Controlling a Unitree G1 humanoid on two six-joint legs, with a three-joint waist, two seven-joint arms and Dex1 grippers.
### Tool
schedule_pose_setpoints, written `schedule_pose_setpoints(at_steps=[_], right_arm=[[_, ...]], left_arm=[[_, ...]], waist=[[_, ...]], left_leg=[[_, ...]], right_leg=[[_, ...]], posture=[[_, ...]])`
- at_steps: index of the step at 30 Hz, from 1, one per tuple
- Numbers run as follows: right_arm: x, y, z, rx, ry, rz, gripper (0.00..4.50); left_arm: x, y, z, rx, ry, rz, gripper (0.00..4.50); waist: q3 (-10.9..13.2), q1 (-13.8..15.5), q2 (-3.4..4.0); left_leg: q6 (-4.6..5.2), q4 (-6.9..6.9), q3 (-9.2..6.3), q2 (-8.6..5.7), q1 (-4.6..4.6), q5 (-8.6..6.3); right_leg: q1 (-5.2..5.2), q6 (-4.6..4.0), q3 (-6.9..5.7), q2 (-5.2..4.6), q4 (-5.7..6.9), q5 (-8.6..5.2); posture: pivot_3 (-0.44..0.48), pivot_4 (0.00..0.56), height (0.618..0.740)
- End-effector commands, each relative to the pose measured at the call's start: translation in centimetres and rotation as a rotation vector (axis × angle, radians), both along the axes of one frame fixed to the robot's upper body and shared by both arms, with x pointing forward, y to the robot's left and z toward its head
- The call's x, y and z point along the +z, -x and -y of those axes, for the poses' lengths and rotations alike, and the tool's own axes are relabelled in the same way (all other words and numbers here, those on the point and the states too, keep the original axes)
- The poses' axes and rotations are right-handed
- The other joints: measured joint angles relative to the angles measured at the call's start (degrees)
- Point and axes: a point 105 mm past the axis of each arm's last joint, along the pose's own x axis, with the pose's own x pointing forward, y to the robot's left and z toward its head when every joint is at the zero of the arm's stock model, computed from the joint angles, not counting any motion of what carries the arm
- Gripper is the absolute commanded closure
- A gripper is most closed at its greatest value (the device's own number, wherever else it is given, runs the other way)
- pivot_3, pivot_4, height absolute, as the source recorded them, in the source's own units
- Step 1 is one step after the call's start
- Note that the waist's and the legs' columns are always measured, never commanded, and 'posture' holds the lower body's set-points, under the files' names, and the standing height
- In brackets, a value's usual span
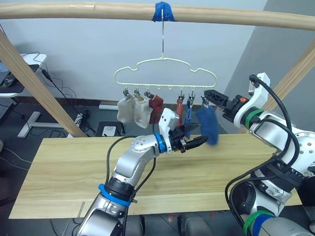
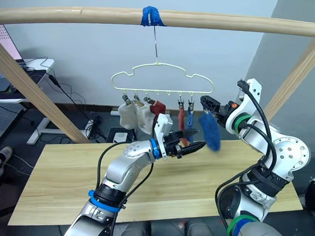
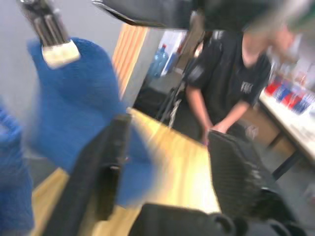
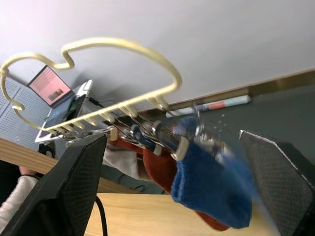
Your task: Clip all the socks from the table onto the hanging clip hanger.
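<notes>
The cream-yellow clip hanger [image 1: 165,71] hangs by its hook from a wooden rail. Clipped to it, from left to right, are two light grey socks [image 1: 132,111], a brick red sock [image 1: 156,106], another red one [image 1: 179,111], a narrow blue one [image 1: 189,113] and a wider blue sock [image 1: 207,125] on the rightmost clip. My left gripper [image 1: 195,136] is open just left of and below that wide blue sock, with nothing in it. My right gripper [image 1: 212,96] is open at the rightmost clip, its fingers [image 4: 78,182] wide apart around clip and sock [image 4: 211,191]. The table [image 1: 82,172] of pale planks lies below.
The wooden rail [image 1: 73,11] carries blue tape [image 1: 163,11] at the hook, and slanted wooden posts [image 1: 38,86] stand at both sides. A desk with a laptop [image 1: 5,75] is at the far left. A person in a black shirt [image 3: 231,78] stands beyond the table.
</notes>
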Motion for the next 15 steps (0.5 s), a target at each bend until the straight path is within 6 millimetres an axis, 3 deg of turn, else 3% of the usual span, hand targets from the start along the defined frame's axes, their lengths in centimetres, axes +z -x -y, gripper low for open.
schedule_pose_setpoints(at_steps=[1,5,12,15], right_arm=[[0.7,0.6,0.2,0.007,0.073,0.089,0.0],[-2.7,1.0,1.5,-0.021,0.147,0.072,0.0],[-6.7,3.1,2.0,0.096,0.346,0.151,0.0],[-9.4,4.3,2.2,0.187,0.445,0.155,0.0]], left_arm=[[1.0,0.5,-0.1,-0.041,0.056,-0.057,0.14],[0.0,0.7,-2.6,-0.022,0.031,-0.12,0.06],[-2.7,1.4,-11.0,0.169,-0.18,-0.163,0.06],[-3.2,1.9,-14.7,0.282,-0.214,-0.193,0.06]], waist=[[0.0,-0.1,0.0],[0.0,-0.12,0.0],[0.15,-0.11,0.08],[0.32,0.22,-0.11]], left_leg=[[0.0,0.0,0.01,0.0,0.0,0.0],[0.0,0.0,0.0,0.02,0.01,0.0],[-0.01,-0.03,0.08,0.07,0.09,0.0],[-0.01,0.01,0.07,0.05,0.1,0.0]], right_leg=[[0.0,0.0,0.01,0.0,-0.01,0.0],[0.02,0.03,0.0,0.02,-0.05,-0.02],[0.01,0.29,0.11,0.04,-0.04,-0.18],[0.06,0.31,0.08,0.0,-0.08,-0.19]], posture=[[-0.043,0.155,0.74],[-0.043,0.155,0.74],[-0.016,0.166,0.74],[0.008,0.171,0.74]])
